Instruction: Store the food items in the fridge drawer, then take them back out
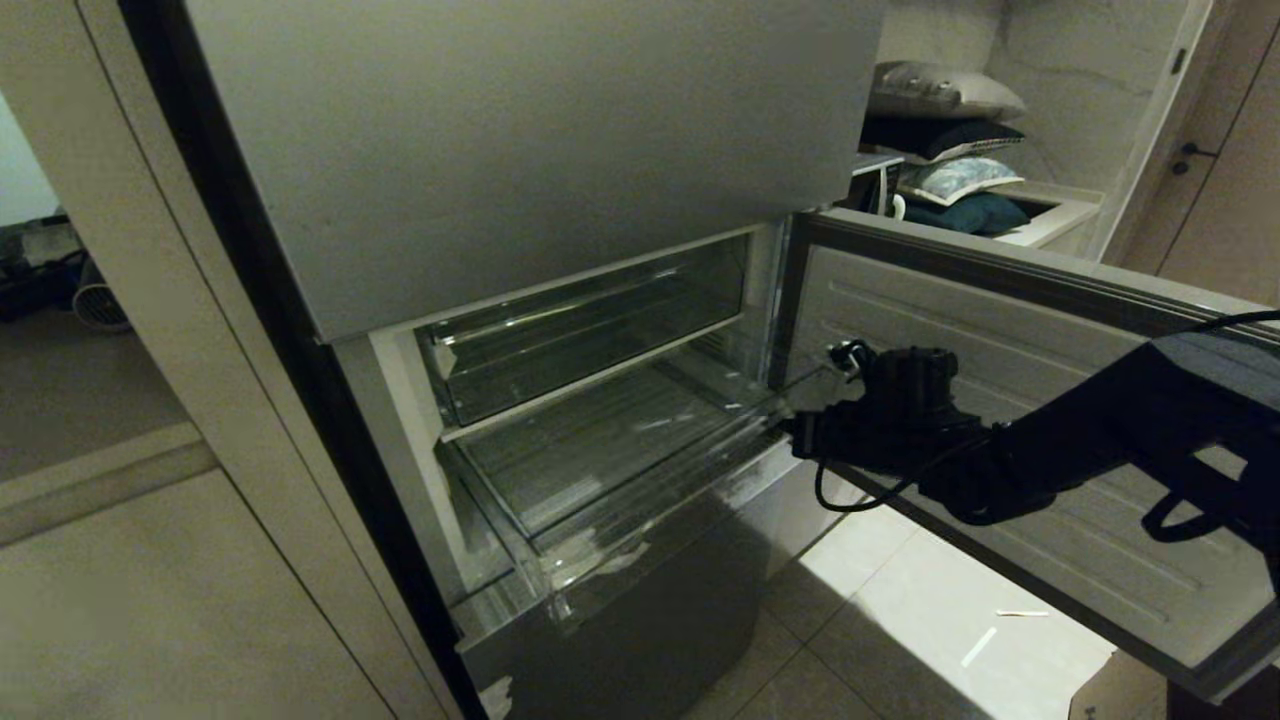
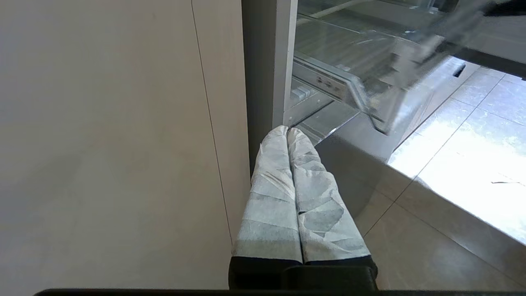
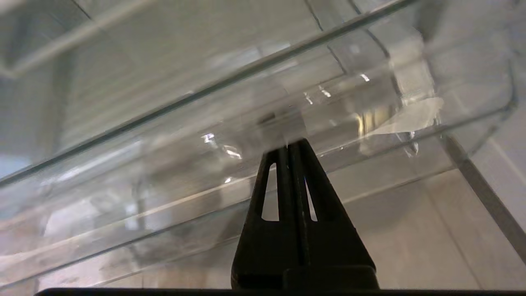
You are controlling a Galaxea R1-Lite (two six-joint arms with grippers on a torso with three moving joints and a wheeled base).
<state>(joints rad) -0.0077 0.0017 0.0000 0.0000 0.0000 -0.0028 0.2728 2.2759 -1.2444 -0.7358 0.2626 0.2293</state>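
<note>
The fridge drawer (image 1: 640,505) is a clear bin with a ribbed floor and white sticker scraps on its front. It stands pulled out of the open fridge, and nothing shows inside it. The food items are out of view. My right gripper (image 1: 795,432) is shut and empty at the drawer's front right corner. In the right wrist view its black tips (image 3: 289,144) are right up against the clear front wall (image 3: 197,139), just under the lip. My left gripper (image 2: 287,129), with tape-wrapped fingers, hangs shut low beside the fridge's left edge, under the drawer (image 2: 370,53).
A shallower clear tray (image 1: 590,320) sits above the drawer. The open fridge door (image 1: 1010,330) stands behind my right arm. The closed upper door (image 1: 520,130) overhangs the compartment. Pillows (image 1: 950,130) lie on a ledge at the back right. A pale cabinet wall (image 1: 150,560) flanks the fridge's left.
</note>
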